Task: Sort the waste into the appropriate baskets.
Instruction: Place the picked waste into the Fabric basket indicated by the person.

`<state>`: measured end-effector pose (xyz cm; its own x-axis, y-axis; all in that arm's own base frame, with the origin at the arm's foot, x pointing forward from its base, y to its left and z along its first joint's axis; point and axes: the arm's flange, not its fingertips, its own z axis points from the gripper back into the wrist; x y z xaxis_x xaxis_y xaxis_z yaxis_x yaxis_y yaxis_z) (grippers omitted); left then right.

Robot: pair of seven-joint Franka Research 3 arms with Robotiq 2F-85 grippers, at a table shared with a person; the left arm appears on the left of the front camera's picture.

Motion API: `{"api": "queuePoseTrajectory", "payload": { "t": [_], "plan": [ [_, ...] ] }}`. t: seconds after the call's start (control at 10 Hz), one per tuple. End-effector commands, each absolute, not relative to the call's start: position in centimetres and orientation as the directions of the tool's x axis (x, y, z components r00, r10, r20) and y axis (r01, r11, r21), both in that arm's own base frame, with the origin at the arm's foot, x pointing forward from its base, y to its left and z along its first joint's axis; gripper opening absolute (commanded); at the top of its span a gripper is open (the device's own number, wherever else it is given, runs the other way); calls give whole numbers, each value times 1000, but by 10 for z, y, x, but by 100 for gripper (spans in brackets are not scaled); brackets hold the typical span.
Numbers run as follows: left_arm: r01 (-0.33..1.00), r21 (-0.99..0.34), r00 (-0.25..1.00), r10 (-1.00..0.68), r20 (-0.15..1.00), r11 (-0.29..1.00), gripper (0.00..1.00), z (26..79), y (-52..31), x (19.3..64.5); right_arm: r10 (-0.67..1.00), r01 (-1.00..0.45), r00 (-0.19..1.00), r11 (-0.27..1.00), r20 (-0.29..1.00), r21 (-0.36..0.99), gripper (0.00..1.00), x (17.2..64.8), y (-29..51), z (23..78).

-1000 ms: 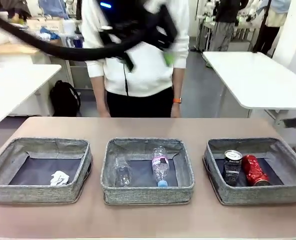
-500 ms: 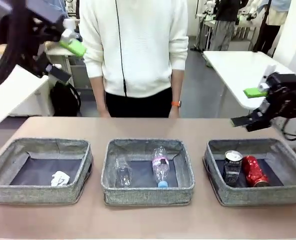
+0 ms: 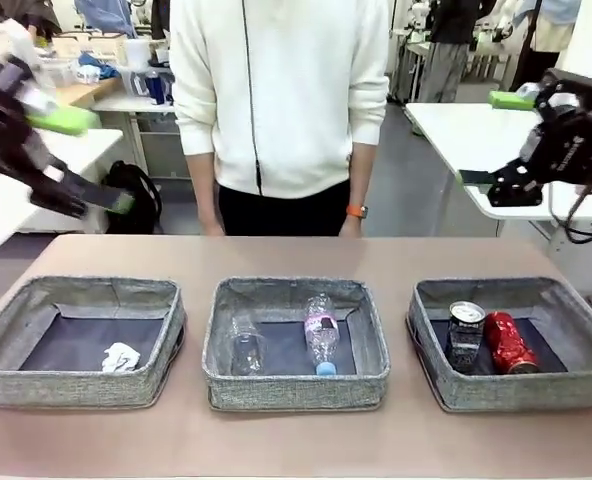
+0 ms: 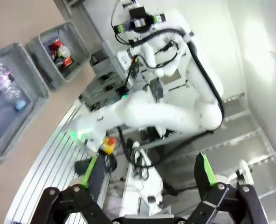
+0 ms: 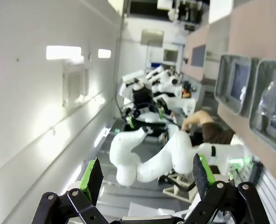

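Observation:
Three grey baskets stand in a row on the table. The left basket (image 3: 76, 388) holds a crumpled white paper ball (image 3: 121, 356). In the middle basket (image 3: 294, 390) lie a clear plastic bottle (image 3: 244, 345) and a pink-labelled bottle (image 3: 321, 335). The right basket (image 3: 521, 390) holds a dark can (image 3: 465, 335) and a red can (image 3: 509, 340). My left gripper (image 3: 88, 160) hangs open high at the left, holding nothing. My right gripper (image 3: 491, 138) is open high at the right, also holding nothing. The left wrist view shows its open gripper (image 4: 149, 172) and the can basket (image 4: 77, 42).
A person in a white top (image 3: 281, 100) stands at the far side of the table, arms at their sides. The right wrist view shows its open gripper (image 5: 145, 172) and two baskets (image 5: 224, 79) at the picture's right. White tables stand behind.
The left arm swung from in front of the person out to the far left. The right gripper came in from the right edge and rose. The waste lies still.

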<state>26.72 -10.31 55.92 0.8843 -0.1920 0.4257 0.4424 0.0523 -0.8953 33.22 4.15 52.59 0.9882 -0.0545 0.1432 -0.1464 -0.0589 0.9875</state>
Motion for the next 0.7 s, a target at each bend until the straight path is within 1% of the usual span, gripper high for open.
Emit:
{"api": "queuePoseTrajectory", "payload": {
  "t": [0.0,0.1,0.2,0.3,0.6],
  "plan": [
    [476,-879,878,-68,475,6,100,525,-196,261,-140,-158,979,-40,151,987,100,296,31,523],
    [462,-886,886,-23,463,-28,100,506,-240,264,-171,-169,971,-13,164,986,100,294,16,525],
    [392,-919,920,3,392,-30,100,495,-292,273,-94,-170,982,-47,165,984,100,330,31,533],
    [420,-908,905,-77,418,8,100,535,-184,286,-94,-170,982,-47,165,984,100,330,31,533],
    [420,-908,905,-77,418,8,100,535,-184,286,-94,-170,982,-47,165,984,100,330,31,533]
  ]
}}
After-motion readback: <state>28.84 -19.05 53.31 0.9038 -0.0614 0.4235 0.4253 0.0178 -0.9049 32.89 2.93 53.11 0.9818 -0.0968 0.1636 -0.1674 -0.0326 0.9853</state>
